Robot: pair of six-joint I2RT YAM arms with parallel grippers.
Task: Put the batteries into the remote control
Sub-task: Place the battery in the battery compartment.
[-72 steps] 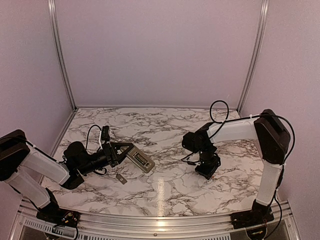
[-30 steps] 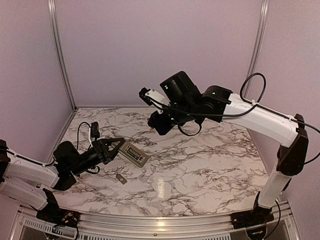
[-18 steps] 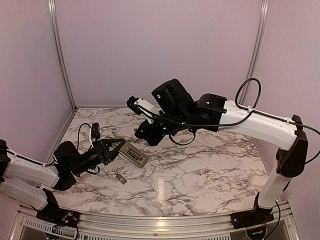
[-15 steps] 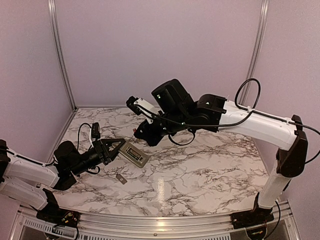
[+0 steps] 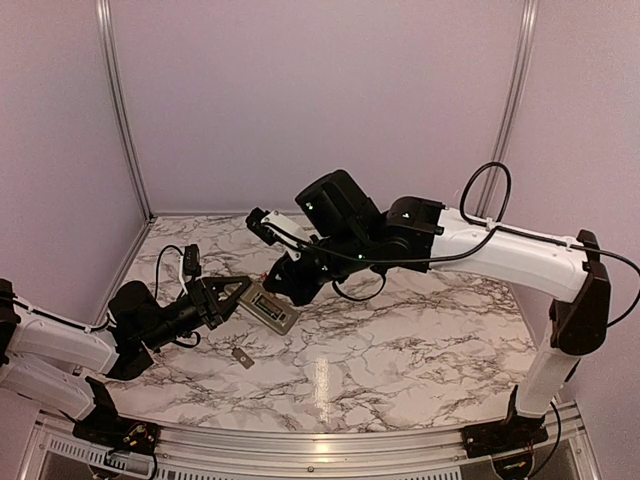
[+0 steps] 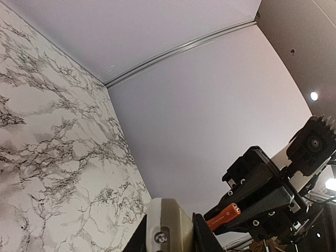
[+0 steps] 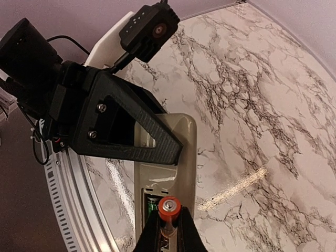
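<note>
- Right arm has swung over from its own side of the worktop [image 5: 420, 340] w/ the orange batt [image 7: 169, 208]. It now hangs right by the remote [image 7: 185, 157]. Left arm + remote have barely shifted.
- Left fingers [image 7: 121, 131] are clamped on one end of the remote, holding it up off the worktop w/ its grey-beige back up.
- Remote's long axis runs straight out from the left fingers toward the right ones. The open recess is at the far end, pointing away from the left fingers.
- Cover piece [image 5: 243, 357] lies loose on the worktop, below the left fingers in the top view.
- Dark batt [image 7: 153, 202] looks already seated in one bay of the recess, though only partly visible.
- Right fingers [image 7: 146, 240] are pinched shut on the orange batt, w/ its tip sticking out past them.
- Key relation: the free bay sits just beyond + below the right fingertips, so the right arm is the nearer one.
- Orange batt's long axis looks steeply angled to the remote's, tip aimed at the recess. It's apart from the remote, not yet seated.
</note>
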